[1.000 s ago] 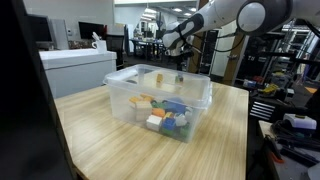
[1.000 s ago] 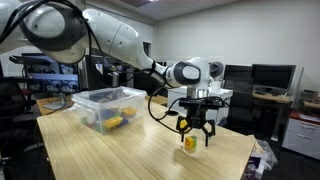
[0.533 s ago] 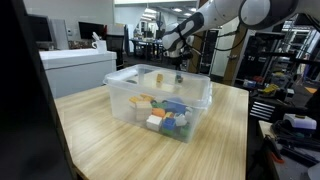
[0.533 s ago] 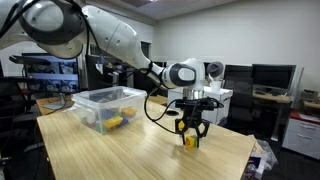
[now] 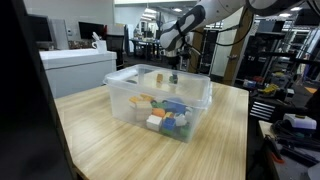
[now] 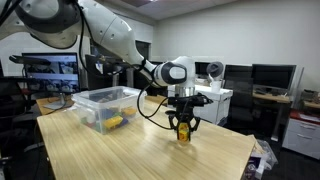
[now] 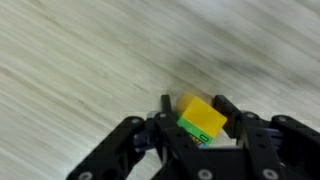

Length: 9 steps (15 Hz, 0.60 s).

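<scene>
Pinching yellow block (image 7: 200, 116) between closed fingers (image 7: 228, 110), turned at an angle rather than square across opposite faces. Down at table (image 6: 120, 150) level, resting or just clear: cannot tell. Well apart from clear bin (image 6: 92, 112) of mixed pieces.

the wrist view is blurred, and the claw (image 7: 195, 110) hides the lower part of the yellow-green block (image 7: 204, 116).

A lab in an open office: monitors (image 6: 270, 76) on desks at 3 o'clock, an equipment rack (image 5: 298, 55), and a wood-top surface (image 6: 110, 155) for the robot.
</scene>
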Each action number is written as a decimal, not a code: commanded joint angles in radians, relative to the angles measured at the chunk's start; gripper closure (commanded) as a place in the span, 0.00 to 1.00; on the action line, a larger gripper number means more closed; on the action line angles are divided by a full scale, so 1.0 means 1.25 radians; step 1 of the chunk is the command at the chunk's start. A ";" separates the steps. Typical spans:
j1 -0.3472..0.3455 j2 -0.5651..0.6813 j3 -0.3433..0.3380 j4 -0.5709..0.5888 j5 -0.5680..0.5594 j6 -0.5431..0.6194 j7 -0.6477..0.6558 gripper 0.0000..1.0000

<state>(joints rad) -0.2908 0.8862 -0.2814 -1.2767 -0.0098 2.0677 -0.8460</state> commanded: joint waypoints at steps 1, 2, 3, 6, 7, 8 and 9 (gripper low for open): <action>0.026 -0.084 0.006 -0.114 -0.008 0.024 -0.019 0.77; 0.033 -0.101 0.008 -0.129 -0.011 0.013 -0.023 0.77; 0.007 -0.128 0.055 -0.142 -0.055 0.007 -0.008 0.77; 0.011 -0.222 0.097 -0.201 -0.076 0.003 -0.020 0.77; 0.012 -0.247 0.109 -0.213 -0.076 -0.002 -0.021 0.77; 0.014 -0.275 0.121 -0.229 -0.074 -0.007 -0.025 0.77; 0.017 -0.310 0.134 -0.253 -0.070 -0.006 -0.032 0.77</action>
<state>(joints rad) -0.2667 0.6364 -0.1567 -1.4688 -0.0777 2.0636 -0.8550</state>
